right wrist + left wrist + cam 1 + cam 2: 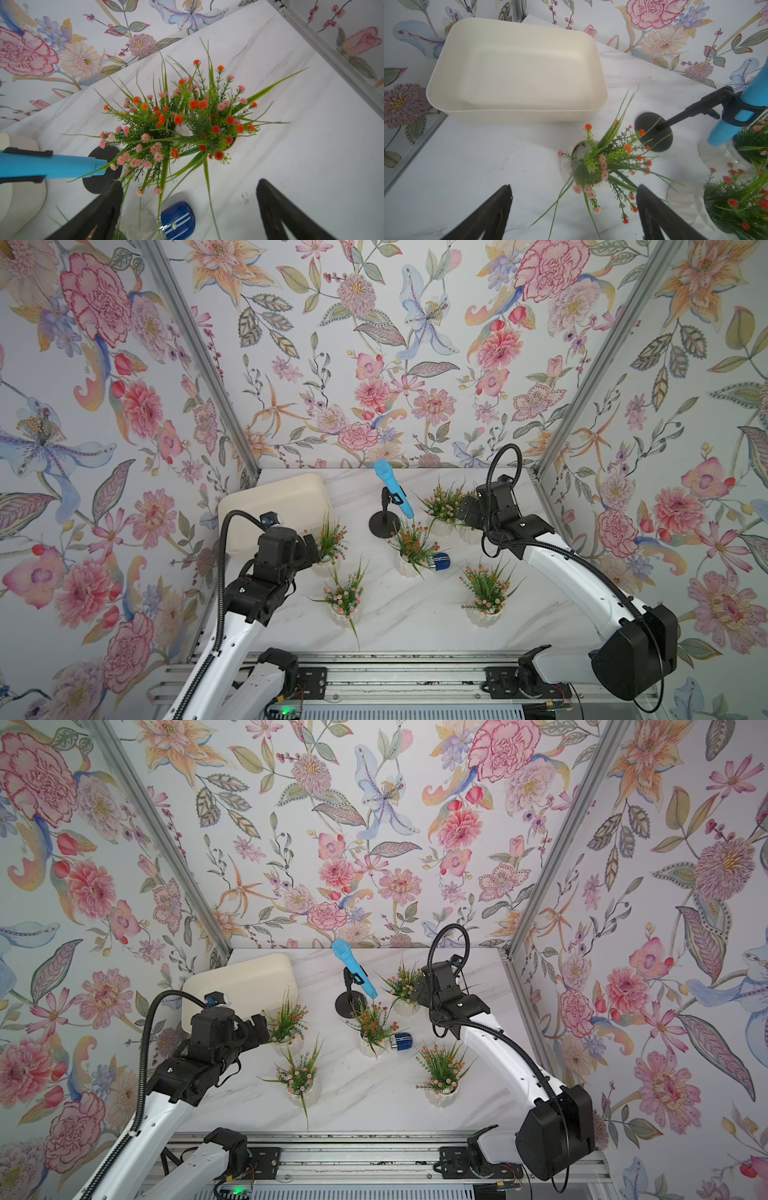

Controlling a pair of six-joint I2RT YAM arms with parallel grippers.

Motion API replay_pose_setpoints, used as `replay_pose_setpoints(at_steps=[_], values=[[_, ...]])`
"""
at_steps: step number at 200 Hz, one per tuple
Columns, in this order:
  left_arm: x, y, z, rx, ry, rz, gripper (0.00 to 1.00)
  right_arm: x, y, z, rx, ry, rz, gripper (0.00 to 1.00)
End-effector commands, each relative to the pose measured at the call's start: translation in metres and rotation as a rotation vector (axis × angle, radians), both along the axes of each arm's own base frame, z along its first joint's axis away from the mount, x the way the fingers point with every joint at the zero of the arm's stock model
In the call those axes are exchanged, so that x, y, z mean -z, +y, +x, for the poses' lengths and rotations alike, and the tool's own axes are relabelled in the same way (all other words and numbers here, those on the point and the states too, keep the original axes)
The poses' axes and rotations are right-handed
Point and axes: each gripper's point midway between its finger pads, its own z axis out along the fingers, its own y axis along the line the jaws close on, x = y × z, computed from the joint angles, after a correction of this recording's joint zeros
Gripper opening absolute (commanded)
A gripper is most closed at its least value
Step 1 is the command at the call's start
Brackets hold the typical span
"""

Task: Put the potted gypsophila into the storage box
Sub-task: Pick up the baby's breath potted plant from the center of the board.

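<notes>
Nearest, at 5 and 7 o'clock: potted gypsophila point(486, 593), green plastic leaves, pink flowers, white ribbed pots, upright on the marbled white table point(399, 630). Left gripper point(574, 188) and right gripper point(190, 181) spread wide, grasping nothing. Cream plastic rectangular storage box point(282, 497) at 10 o'clock.

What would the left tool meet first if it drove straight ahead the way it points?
Probably the orange-and-pink potted gypsophila directly ahead: its lower stems reach between the fingers of the open left tool. The storage box lies farther on; exact depth is unclear.
</notes>
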Motion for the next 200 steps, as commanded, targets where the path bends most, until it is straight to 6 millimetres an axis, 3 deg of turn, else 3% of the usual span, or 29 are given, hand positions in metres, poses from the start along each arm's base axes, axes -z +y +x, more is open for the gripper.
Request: replay_pose_setpoints(at_steps=[1,34,64,106,120,144,200], values=[[0.04,-0.002,-0.029,0.015,0.159,-0.036,0.92,-0.001,0.033,-0.002,-0.063,0.007,-0.007,0.99],[0.068,-0.007,-0.052,0.047,0.233,-0.073,0.91,0.012,0.079,-0.02,-0.158,0.04,0.009,0.99],[0.098,-0.008,-0.076,0.059,0.346,-0.092,0.85,0.031,0.094,-0.04,-0.214,0.087,-0.005,0.98],[0.109,-0.024,-0.083,0.16,0.345,-0.14,0.76,0.044,0.077,-0.052,-0.187,0.11,-0.055,0.98],[0.11,-0.022,-0.084,0.155,0.371,-0.121,0.73,0.042,0.074,-0.052,-0.199,0.106,-0.064,0.98],[0.117,-0.034,-0.088,0.209,0.416,-0.161,0.67,0.034,0.072,-0.055,-0.257,0.106,-0.045,0.97],[0.121,-0.049,-0.076,0.209,0.332,-0.279,0.61,0.031,0.021,-0.071,-0.177,0.087,-0.003,0.95]])
